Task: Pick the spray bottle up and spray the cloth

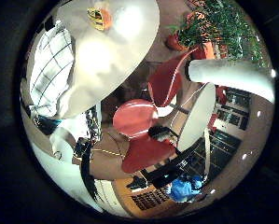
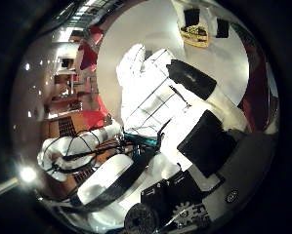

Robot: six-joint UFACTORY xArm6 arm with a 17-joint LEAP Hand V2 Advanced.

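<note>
A white cloth with dark check lines point(image 1: 50, 61) lies on the round white table point(image 1: 130, 42), near its edge. A small yellow and orange thing point(image 1: 100, 17), perhaps the spray bottle, stands further in on the table. The thumb side palm view shows a yellow and black thing point(image 2: 194, 37) on the white table point(image 2: 243, 78). My right hand point(image 2: 175, 97) is well above the table and away from both. Its white and black fingers point(image 2: 150, 78) reach out relaxed with nothing between them. No finger shows in the little finger side view.
Red chairs point(image 1: 139, 117) stand beside the table. A potted plant point(image 1: 214, 23) stands beyond them. Two black fingertips of my hand show over the table next to the yellow and black thing. Shelving and furniture point(image 1: 167, 177) line the floor below.
</note>
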